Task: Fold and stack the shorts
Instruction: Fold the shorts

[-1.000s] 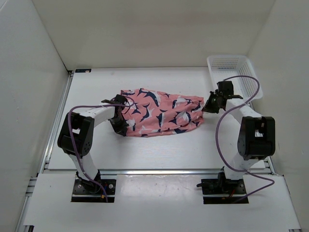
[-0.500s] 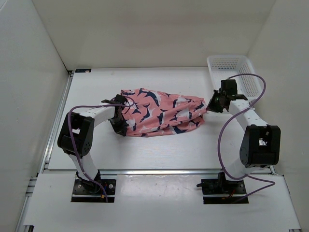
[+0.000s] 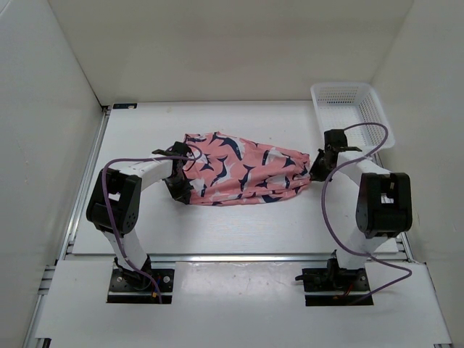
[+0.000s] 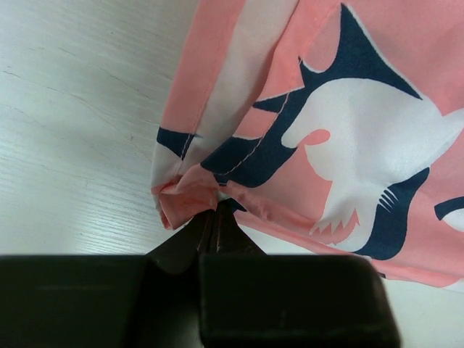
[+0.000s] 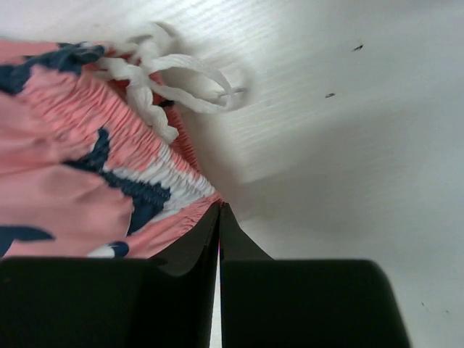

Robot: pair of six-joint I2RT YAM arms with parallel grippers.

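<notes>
On the white tabletop (image 3: 239, 232), the shorts (image 3: 239, 170) are spread near the middle between both arms, a bunched hem corner being clamped by the closed left end effector (image 4: 216, 214) and the elastic waistband, below its white drawstring (image 5: 159, 80), being pinched by the closed right end effector (image 5: 220, 210).

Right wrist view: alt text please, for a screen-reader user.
The right gripper, two black fingers, is shut on the elastic waistband edge of the shorts, coral-pink fabric with navy-and-white shapes filling the left of the frame. A white drawstring lies looped just beyond the waistband on the white table.
</notes>
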